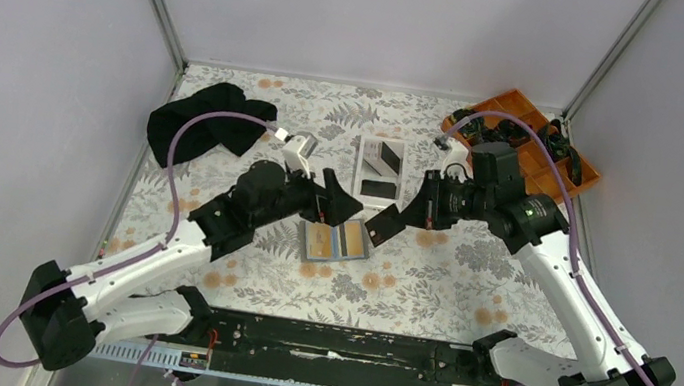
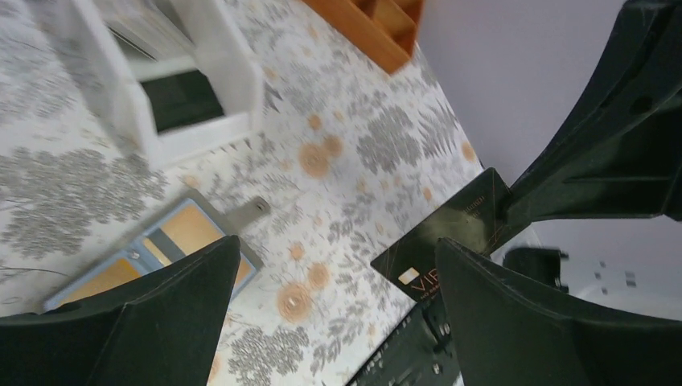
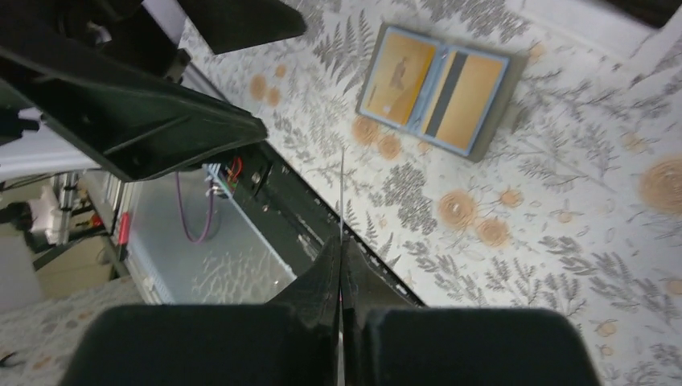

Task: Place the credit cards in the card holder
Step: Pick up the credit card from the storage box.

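As the left pincer gapes, the right pincer clamps a black card.

White shells over black joints clothe the left arm and right arm, purple cable looping along each; left hand and right hand are black.

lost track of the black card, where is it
The black card is pinched in the right gripper above the table, just right of the open card holder; the left wrist view shows its face.
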`<state>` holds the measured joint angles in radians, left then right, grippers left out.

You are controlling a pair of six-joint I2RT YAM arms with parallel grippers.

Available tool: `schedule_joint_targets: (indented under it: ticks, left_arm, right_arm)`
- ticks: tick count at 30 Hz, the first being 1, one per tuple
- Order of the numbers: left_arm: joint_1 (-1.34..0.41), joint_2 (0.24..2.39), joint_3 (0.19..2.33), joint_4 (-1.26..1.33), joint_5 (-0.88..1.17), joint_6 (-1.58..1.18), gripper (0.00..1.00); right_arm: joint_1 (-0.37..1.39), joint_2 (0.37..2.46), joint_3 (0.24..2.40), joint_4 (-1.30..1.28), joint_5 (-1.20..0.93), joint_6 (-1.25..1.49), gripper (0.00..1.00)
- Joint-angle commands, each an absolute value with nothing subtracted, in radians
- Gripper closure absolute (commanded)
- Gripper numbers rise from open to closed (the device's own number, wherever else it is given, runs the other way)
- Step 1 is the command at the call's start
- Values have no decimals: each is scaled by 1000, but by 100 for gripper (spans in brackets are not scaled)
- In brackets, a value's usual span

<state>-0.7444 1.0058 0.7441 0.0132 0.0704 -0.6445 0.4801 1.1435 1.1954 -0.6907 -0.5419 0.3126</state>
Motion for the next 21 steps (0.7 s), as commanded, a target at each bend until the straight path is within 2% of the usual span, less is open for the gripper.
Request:
schedule_joint_targets:
  ticks: [1,5,11,21]
  left_arm:
    - [-735,1048,778,101,321,-625,3]
    - [-733,1078,772,130,435,-635,9]
    - [-731,1065,737,197,508,-663,11]
    - [-725,1121,735,218,689,-676,29]
  right_arm:
    - [489,1088,1155,-654,-725,359,100]
    - [488,1074,1127,-620,-774,393,100]
    - [488,1077,1095,-566,-839,432,100]
    - [487,1115,1071,-474,-914,486,100]
